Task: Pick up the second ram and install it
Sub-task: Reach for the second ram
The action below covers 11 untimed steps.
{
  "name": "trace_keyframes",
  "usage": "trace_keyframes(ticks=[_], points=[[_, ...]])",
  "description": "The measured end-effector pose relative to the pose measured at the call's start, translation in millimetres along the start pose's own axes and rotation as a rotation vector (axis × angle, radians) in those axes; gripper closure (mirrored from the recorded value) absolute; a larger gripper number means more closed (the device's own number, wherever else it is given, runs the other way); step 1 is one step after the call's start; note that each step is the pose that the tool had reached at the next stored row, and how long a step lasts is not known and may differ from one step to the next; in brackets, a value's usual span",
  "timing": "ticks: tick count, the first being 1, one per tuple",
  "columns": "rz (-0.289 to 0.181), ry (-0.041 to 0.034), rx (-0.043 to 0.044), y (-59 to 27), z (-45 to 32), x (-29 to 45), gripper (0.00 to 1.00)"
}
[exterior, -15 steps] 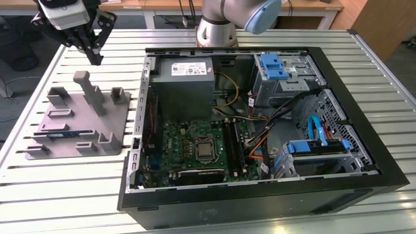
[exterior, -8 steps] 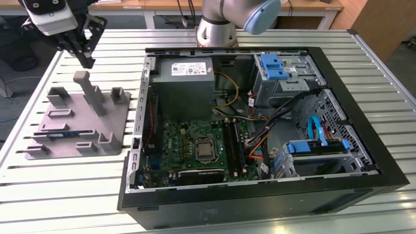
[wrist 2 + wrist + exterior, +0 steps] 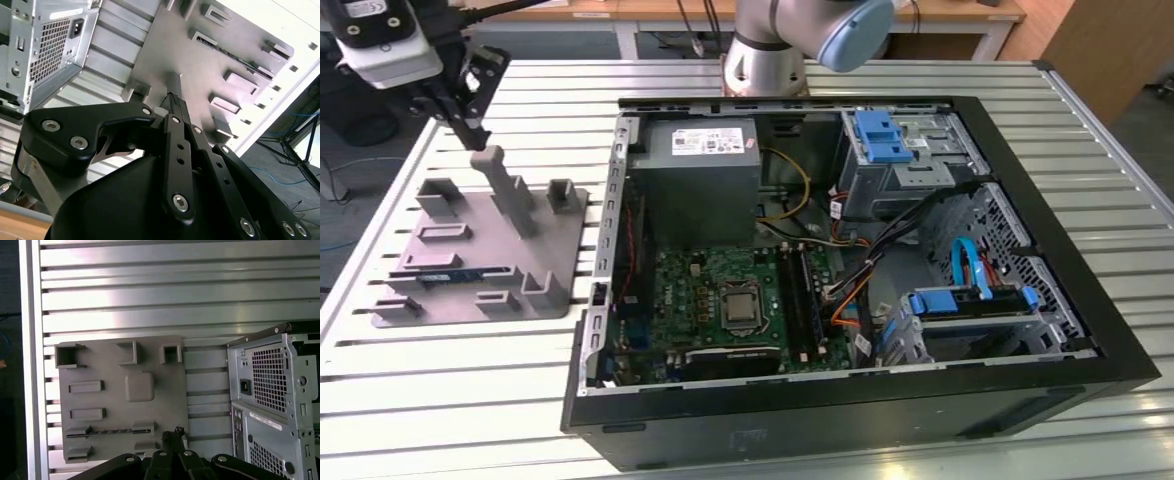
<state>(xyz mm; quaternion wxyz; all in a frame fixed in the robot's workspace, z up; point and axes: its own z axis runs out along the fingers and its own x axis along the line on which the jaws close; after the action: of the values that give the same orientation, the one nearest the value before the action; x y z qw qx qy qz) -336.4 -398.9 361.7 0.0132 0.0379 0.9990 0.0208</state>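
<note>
Closed tight with nothing between its fingers, the pincer (image 3: 475, 135) hangs tip-down just above the tall post (image 3: 507, 195) of the gray holder plate (image 3: 478, 240). The second ram (image 3: 454, 272) lies in its slot between two low blocks on that plate, toward the edge nearest the exterior camera and well apart from the pincer; the first wrist view shows it as a thin dark strip (image 3: 107, 431). Beside the plate, on the exterior view's right, the open computer case (image 3: 854, 415) sits on the slatted metal table (image 3: 440, 400), with its green motherboard (image 3: 700, 290) showing.
</note>
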Motion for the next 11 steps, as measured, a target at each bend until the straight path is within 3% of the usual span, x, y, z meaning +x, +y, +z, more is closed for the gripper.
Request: trace_keyframes(ticks=[11], points=[[0.000,0.0000,0.0000,-2.6,10.5,27.7,0.90]])
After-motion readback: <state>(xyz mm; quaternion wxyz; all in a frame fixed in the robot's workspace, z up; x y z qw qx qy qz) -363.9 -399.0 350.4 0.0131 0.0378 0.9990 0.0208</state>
